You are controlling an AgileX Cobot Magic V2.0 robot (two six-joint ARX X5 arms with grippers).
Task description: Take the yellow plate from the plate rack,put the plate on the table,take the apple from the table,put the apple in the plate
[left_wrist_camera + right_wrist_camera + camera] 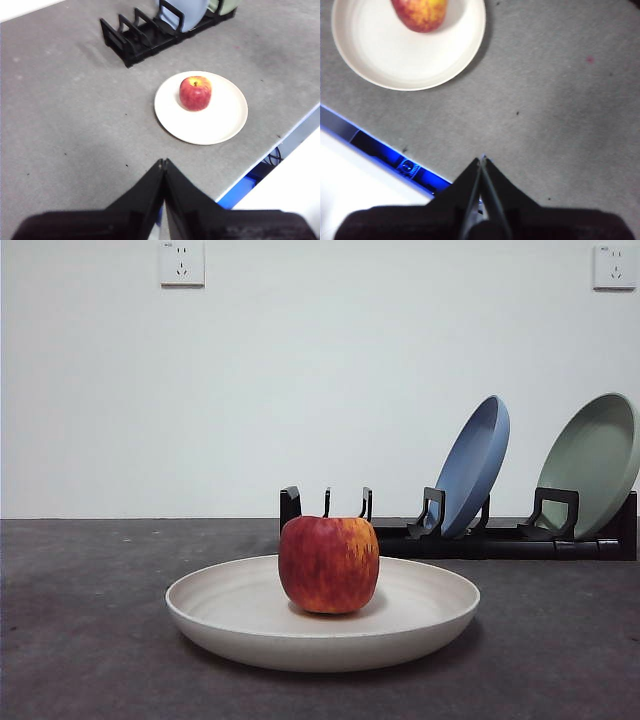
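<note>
You have the apple point(328, 564) sitting in the yellow plate point(250, 625), with both end effectors, left point(163, 161) and right point(481, 159), closed, empty and well clear.

**Legible text check: none found**

No readable text, labels, brands or numbers in any view. The apple point(328, 564), yellow plate point(250, 625), plate rack point(480, 540) and table point(90, 640) carry no markings. Two wall sockets point(181, 262) show only slot holes and a tiny unreadable mark.
</note>
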